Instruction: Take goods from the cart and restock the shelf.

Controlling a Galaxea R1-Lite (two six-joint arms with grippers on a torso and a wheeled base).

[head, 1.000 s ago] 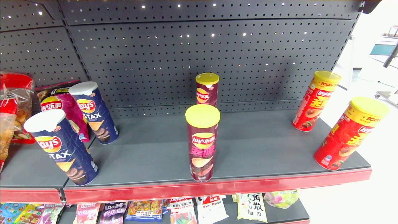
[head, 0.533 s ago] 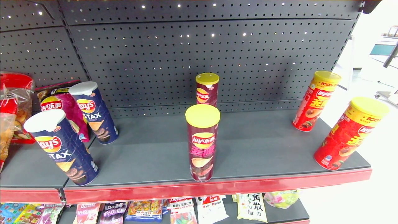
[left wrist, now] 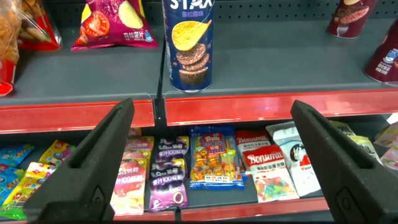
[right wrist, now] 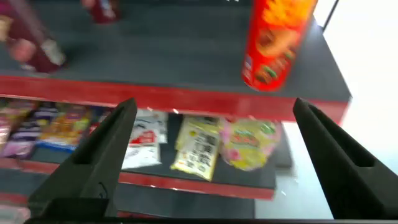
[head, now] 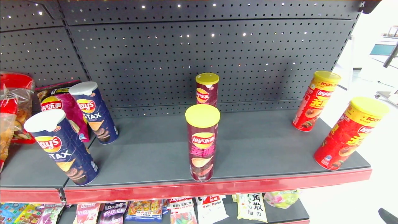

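Observation:
The grey shelf (head: 149,155) with a red front edge carries chip cans. Two blue cans (head: 60,146) (head: 93,112) stand at the left, two maroon cans (head: 202,143) (head: 206,89) in the middle, and two red cans (head: 349,133) (head: 315,101) at the right. My left gripper (left wrist: 211,106) is open and holds nothing, in front of the shelf edge below the front blue can (left wrist: 188,43). My right gripper (right wrist: 214,104) is open too, level with the edge beside the front red can (right wrist: 273,43). A dark part of my right arm (head: 387,215) shows low at the right.
Chip bags (head: 62,105) (head: 12,105) crowd the shelf's left end. A pegboard wall (head: 186,62) closes the back. Candy packets (head: 186,208) (left wrist: 214,158) (right wrist: 199,143) fill the lower shelf. Bare shelf lies between the can groups; the right end opens onto floor.
A dark part of my right arm has come into the head view's bottom right corner. The cans on the shelf have not moved.

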